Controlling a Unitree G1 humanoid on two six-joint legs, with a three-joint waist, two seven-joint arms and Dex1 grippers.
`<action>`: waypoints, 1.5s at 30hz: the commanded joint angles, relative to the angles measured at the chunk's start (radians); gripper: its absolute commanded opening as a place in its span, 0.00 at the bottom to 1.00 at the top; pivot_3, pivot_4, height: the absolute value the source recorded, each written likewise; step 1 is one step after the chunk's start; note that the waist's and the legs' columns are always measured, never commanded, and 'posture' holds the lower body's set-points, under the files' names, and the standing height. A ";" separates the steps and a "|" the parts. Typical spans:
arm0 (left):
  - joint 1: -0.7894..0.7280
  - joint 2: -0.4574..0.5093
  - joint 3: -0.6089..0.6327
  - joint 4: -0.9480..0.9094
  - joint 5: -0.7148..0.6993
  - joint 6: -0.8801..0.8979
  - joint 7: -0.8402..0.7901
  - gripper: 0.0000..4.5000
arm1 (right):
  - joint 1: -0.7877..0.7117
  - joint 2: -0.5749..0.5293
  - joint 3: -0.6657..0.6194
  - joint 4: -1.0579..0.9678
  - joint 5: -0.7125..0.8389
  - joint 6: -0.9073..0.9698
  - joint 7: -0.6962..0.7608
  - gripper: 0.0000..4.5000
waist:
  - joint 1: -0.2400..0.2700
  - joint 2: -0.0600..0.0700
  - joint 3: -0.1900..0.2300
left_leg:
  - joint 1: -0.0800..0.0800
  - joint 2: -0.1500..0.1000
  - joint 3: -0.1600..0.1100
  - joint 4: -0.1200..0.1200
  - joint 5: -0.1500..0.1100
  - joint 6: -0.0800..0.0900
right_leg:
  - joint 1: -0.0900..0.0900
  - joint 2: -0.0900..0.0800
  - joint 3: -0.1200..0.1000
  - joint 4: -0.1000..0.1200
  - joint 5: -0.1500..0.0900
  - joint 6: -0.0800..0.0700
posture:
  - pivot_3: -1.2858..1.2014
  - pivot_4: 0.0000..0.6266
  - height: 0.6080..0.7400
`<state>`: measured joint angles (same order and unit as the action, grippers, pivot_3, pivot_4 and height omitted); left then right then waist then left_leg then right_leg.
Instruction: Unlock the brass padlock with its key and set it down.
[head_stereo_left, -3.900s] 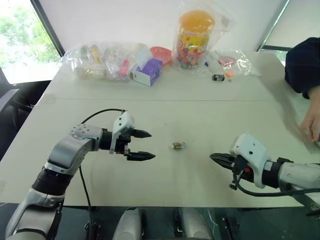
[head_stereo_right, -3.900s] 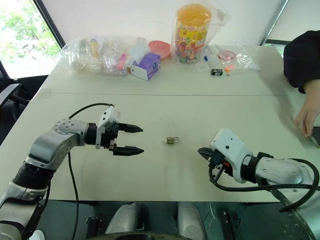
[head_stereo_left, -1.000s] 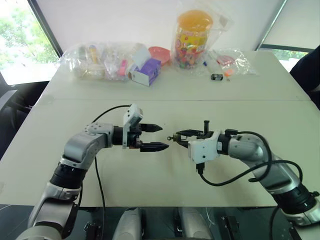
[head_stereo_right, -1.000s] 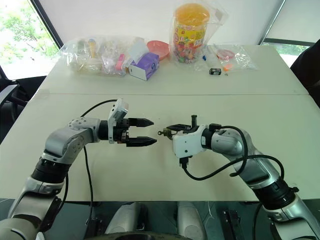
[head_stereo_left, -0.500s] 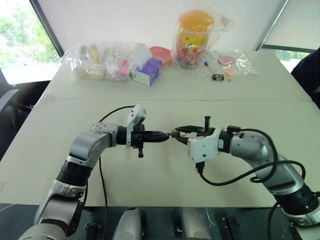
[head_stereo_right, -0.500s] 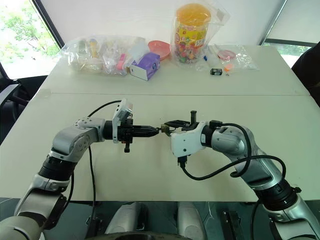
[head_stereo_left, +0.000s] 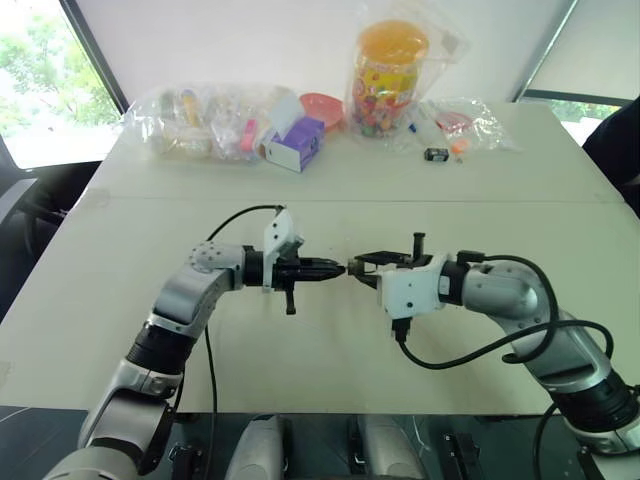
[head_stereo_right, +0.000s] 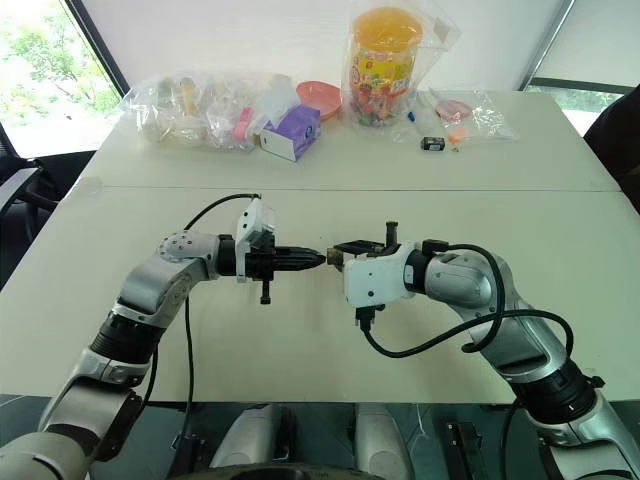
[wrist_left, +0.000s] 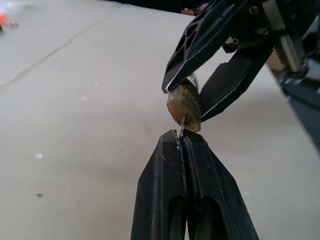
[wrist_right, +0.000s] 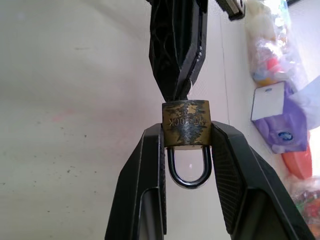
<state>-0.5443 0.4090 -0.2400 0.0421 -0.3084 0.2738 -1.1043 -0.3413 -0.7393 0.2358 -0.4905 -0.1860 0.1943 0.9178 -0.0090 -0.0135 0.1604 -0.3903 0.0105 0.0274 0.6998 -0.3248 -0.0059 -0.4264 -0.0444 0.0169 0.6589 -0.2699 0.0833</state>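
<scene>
Gripping brass padlock (wrist_right: 185, 123) by its sides, right gripper (head_stereo_right: 340, 249) holds it clear of table (head_stereo_left: 330, 350), frame centre; shackle points back between right fingers (wrist_right: 142, 185). Change from a second ago: left gripper (head_stereo_left: 336, 267), then spread wide and short of lock, now clamped shut on thin key (wrist_left: 181, 129) seated in lock's underside. Half a second ago already pinched; little change since. Lock sits touching left fingertips, between both grippers. Arms roughly level, tips meeting head-on above table.
</scene>
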 joint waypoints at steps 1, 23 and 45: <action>-0.016 -0.034 -0.025 0.005 0.096 -0.280 0.016 0.01 | -0.013 0.022 0.034 -0.079 0.070 0.050 0.051 0.15 | 0.000 0.000 0.000 | 0.000 0.000 0.000 0.000 0.000 0.000 | 0.000 0.000 0.000 0.000 0.000 0.000 | 0.52 0.24 0.96; -0.029 0.006 0.089 -0.110 -0.285 0.513 0.046 0.98 | -0.014 -0.038 0.022 -0.018 0.015 -0.036 0.070 0.15 | -0.003 0.000 0.000 | 0.000 0.000 0.000 0.000 0.000 0.000 | 0.000 0.000 0.000 0.001 0.000 0.000 | 0.52 0.24 0.96; 0.004 -0.061 0.049 -0.045 -0.240 0.490 0.102 0.01 | -0.035 -0.029 0.021 -0.017 0.003 -0.059 0.052 0.15 | -0.001 0.000 0.000 | 0.000 0.000 0.000 0.000 0.000 0.000 | 0.000 0.000 0.000 0.001 0.000 0.000 | 0.52 0.24 0.96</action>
<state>-0.5442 0.3418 -0.1921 0.0050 -0.5595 0.7758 -1.0061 -0.3555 -0.7678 0.2766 -0.4711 -0.1962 0.1492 0.9719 -0.0102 -0.0136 0.1605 -0.3901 0.0105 0.0272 0.7000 -0.3247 -0.0059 -0.4263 -0.0444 0.0170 0.6595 -0.2700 0.0835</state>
